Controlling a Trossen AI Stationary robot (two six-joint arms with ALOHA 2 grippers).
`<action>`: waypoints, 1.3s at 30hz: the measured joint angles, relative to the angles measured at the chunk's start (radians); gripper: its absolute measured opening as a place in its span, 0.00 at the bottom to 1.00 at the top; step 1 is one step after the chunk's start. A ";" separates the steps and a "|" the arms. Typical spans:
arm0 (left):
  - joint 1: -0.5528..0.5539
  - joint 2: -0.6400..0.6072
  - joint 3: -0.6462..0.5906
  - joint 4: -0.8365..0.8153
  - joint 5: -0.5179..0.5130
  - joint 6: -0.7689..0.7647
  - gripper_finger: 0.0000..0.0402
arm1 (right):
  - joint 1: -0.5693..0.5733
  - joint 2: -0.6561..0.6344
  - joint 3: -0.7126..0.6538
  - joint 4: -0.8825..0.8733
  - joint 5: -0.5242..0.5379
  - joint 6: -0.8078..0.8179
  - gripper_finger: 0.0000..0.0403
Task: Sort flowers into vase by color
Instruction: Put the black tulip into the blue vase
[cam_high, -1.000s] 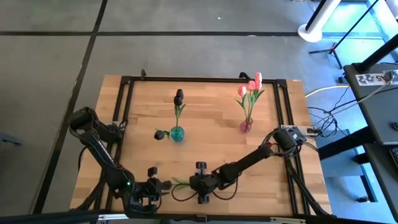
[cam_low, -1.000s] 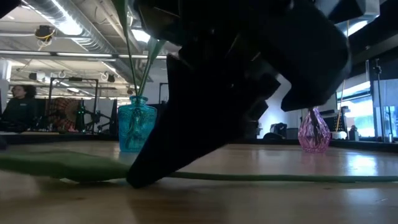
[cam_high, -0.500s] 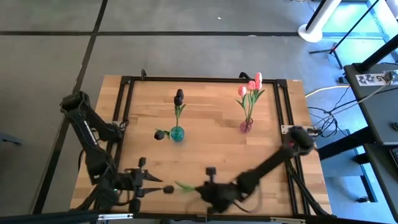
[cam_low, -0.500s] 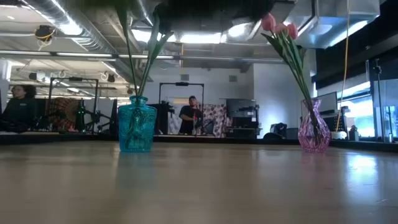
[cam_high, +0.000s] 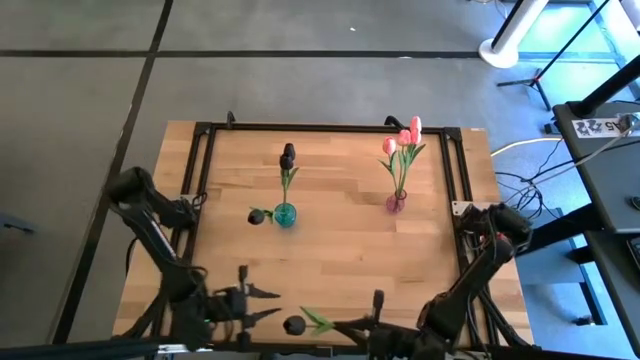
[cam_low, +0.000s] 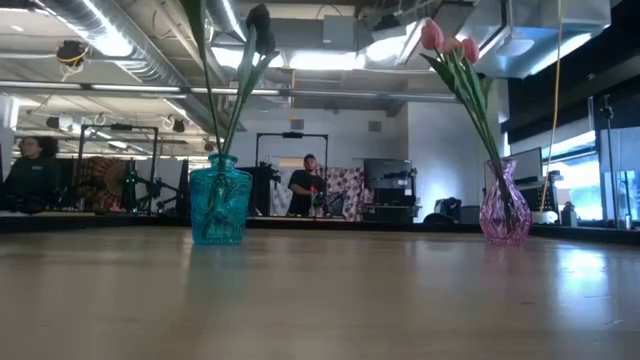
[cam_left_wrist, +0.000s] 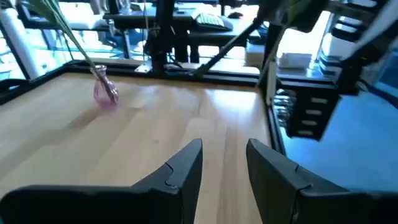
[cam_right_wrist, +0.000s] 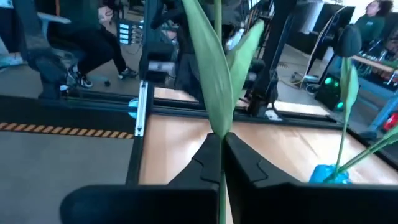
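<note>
While the right gripper (cam_right_wrist: 219, 163) hangs over the table's near edge, its two dark fingers are pressed together on the thin green stem of a black tulip (cam_high: 294, 325), and the right wrist view shows that stem and a long leaf running up between the fingertips. In the high view the flower's dark head lies towards the left arm from the gripper, with a green leaf between them, so the stem's long axis runs roughly along the near edge and not upright.

The blue vase (cam_high: 285, 215) stands well apart, farther back on the table and left of centre, already holding black-headed tulips whose stems lean out of its neck; one dark head droops just beside it. The pink vase (cam_high: 396, 204) with its pink tulips (cam_high: 403, 138) stands to the right of it. Since the held flower is black, my judgement is that it belongs in the blue vase. The move ahead therefore turns on handing the flower over to the left gripper, close to the near edge.

The left gripper (cam_left_wrist: 224, 163) is moving just left of the held flower's head, fingers parted with nothing between them.
</note>
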 joint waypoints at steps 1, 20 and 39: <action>0.019 0.024 0.000 0.054 0.007 0.030 0.30 | -0.009 0.001 0.000 0.013 0.002 -0.025 0.01; 0.186 0.349 0.000 1.278 0.427 0.863 0.30 | -0.080 0.003 0.000 0.090 -0.125 -0.270 0.01; 0.262 0.348 0.017 1.468 0.690 0.914 0.18 | -0.102 0.004 0.000 0.325 -0.145 -0.348 0.01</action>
